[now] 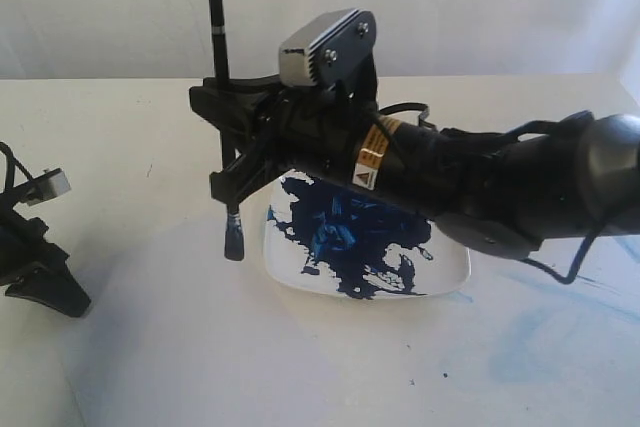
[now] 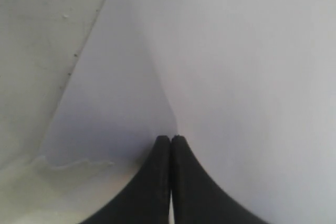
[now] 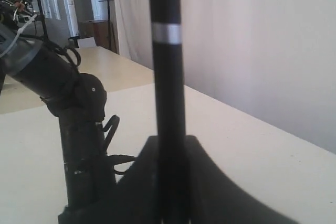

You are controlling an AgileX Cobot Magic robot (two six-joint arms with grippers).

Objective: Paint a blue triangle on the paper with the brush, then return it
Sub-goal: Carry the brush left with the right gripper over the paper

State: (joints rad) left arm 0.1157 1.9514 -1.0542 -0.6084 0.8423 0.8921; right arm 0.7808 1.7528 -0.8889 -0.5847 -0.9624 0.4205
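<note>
The paper [image 1: 200,347] barely stands out from the table. The left pincer [image 1: 40,282] is closed and empty. The right pincer [image 1: 228,142] clamps the brush [image 1: 217,17] upright; its tip hangs below, beside the plate [image 1: 440,282], which the arm half hides. The handle's top is cut off.

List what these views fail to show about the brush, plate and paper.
- Brush: top end cut off by the exterior view's upper edge; bristles outside the right wrist view.
- Plate: far rim hidden behind the right arm, exterior view.
- Paper: edges too faint against the table, exterior view.
- Blue triangle: not made out in any view.
</note>
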